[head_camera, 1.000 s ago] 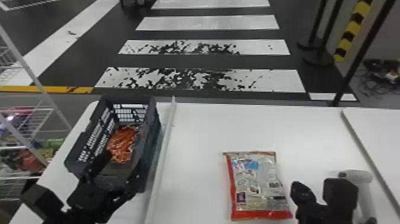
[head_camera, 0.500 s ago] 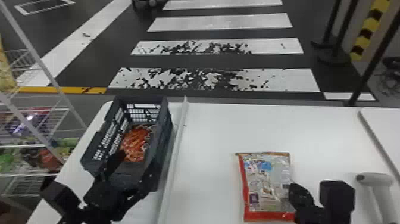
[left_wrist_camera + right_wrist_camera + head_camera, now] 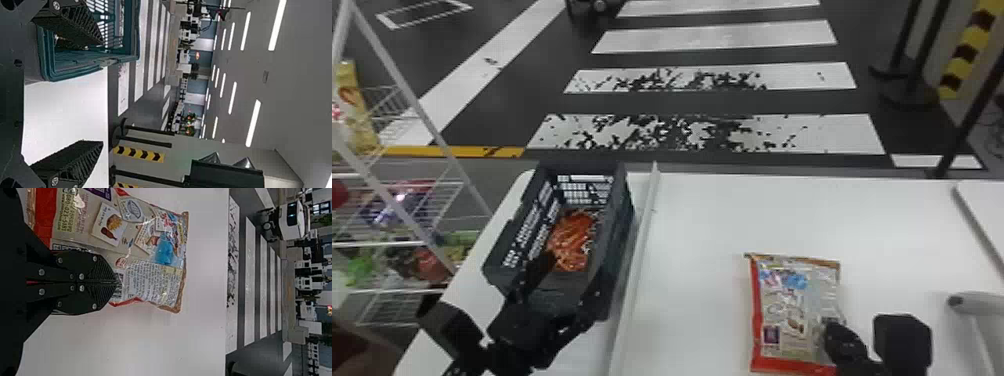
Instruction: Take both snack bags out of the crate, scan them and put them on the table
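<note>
Jaws of the left gripper (image 3: 577, 272) stand wide apart, with nothing between them, at the near end of the dark crate (image 3: 619, 235); in the left wrist view, one finger (image 3: 74, 25) reaches over the crate's rim and the other (image 3: 74, 162) is out over the white table (image 3: 702, 225), well apart from it. Those of the right gripper (image 3: 832, 327) are brought together, their tips over the edge of the red-edged snack bag (image 3: 792, 310), right beside its barcode (image 3: 118, 286); I cannot tell whether any of the film is pinched between them. That bag lies flat on the table, printed panel up, its red margins along the left side and the near end. The orange-red snack bag (image 3: 572, 240) is down inside the crate, toward the middle of its floor. The crate sits at the table's left, and a pale raised strip (image 3: 638, 250) runs between it and the bag on the table. A light grey scanner (image 3: 977, 304) is at the right, beyond the right gripper. On the far left stands a white wire rack (image 3: 369, 244) with packets on its shelves; past the table, the dark floor (image 3: 712, 102) carries broad white stripes (image 3: 722, 37).
</note>
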Robot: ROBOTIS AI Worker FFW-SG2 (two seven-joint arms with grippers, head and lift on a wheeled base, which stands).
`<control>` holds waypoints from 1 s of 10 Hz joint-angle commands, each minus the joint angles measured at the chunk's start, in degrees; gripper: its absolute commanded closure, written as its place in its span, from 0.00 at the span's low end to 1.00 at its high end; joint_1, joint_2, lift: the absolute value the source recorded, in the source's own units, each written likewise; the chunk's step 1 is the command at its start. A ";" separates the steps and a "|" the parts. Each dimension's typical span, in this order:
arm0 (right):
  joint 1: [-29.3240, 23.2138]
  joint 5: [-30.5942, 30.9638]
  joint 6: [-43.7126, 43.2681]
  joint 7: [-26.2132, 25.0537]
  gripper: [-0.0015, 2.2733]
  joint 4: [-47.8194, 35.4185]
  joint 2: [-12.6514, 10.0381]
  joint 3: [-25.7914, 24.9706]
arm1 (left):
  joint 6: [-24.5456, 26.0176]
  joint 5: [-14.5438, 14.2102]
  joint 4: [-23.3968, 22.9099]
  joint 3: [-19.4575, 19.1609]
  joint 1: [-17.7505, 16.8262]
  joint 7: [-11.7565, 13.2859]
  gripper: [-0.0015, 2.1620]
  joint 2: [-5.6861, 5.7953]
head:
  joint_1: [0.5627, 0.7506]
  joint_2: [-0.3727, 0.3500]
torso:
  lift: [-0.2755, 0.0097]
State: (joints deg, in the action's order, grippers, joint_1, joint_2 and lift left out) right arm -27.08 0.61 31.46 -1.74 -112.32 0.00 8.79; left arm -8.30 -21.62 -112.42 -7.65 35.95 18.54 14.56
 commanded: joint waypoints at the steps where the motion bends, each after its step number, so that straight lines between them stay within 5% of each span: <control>1: 0.27 0.00 -0.92 -0.02 0.99 -0.35 -0.05 0.08 | 0.00 0.00 0.01 0.00 -0.01 0.00 0.05 0.03 | 0.70 0.76 | 0.64; 5: 0.63 -0.09 -1.44 -0.02 0.99 -4.31 -0.05 -0.71 | 0.00 0.00 0.01 -0.17 -0.01 0.00 0.05 0.12 | 0.70 0.75 | 0.64; 6: 0.63 -0.09 -3.03 -0.73 0.92 -4.48 -0.05 -2.55 | 0.00 -0.09 0.01 -0.26 0.08 0.00 0.05 0.12 | 0.70 0.75 | 0.64; 8: 0.10 -0.88 -5.66 -1.25 0.27 -4.66 -0.05 -7.21 | 0.00 -0.09 0.01 -0.44 0.08 0.00 0.05 0.20 | 0.70 0.69 | 0.64; 9: -0.25 -1.58 -5.66 -1.25 0.05 -5.01 -0.05 -9.58 | 0.00 0.00 0.01 -0.44 0.17 0.00 0.05 0.12 | 0.70 0.64 | 0.64; 10: -0.87 -2.20 -5.66 -1.25 0.03 -5.89 -0.05 -11.78 | 0.00 0.00 0.01 -0.44 0.17 0.00 0.05 0.03 | 0.70 0.62 | 0.64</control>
State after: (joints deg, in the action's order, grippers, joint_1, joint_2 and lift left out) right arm -27.60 -1.24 25.82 -2.99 -117.72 0.00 -1.67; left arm -8.30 -21.63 -112.40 -8.08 36.12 18.54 14.69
